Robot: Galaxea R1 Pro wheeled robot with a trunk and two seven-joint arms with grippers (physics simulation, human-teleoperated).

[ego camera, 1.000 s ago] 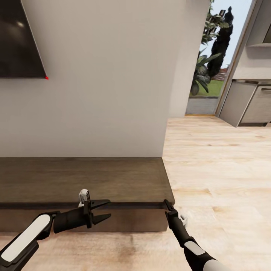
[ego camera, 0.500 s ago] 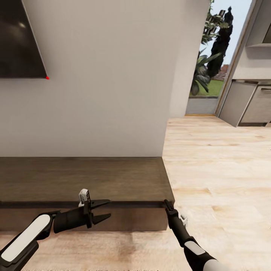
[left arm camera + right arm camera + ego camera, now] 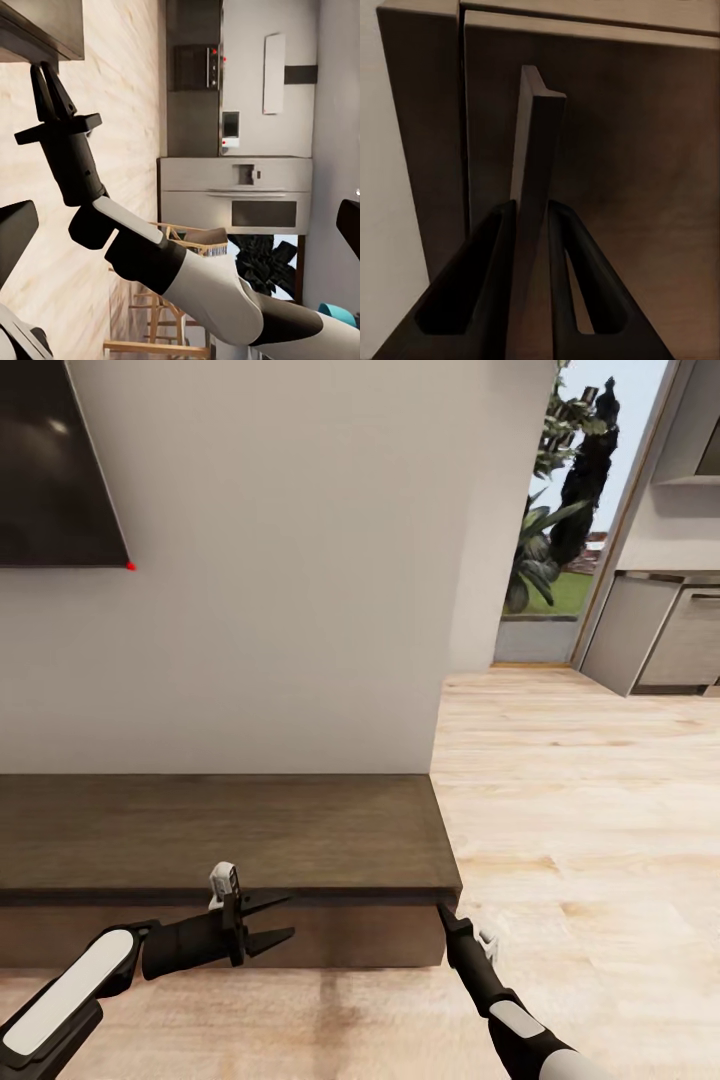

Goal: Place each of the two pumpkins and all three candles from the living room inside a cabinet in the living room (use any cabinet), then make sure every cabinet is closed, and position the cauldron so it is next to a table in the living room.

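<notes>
right claw (image 3: pixel 531 225) clamps the cabinet (image 3: pixel 230 830) door's handle, left claw (image 3: pixel 268 921) hangs open; opening step, i'd say, next swing it wide.

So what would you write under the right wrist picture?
Right gripper pinching the bar handle on the dark wooden cabinet panel.

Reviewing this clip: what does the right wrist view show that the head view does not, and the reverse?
Right wrist view alone: a close look at the right gripper with its fingers closed on the handle on a dark wood panel of the cabinet.

Head view alone: the left gripper held open in front of the cabinet, the wall, the dark screen, the plank floor and the doorway to the garden.

Shared: the cabinet and the right gripper at its right end.
</notes>
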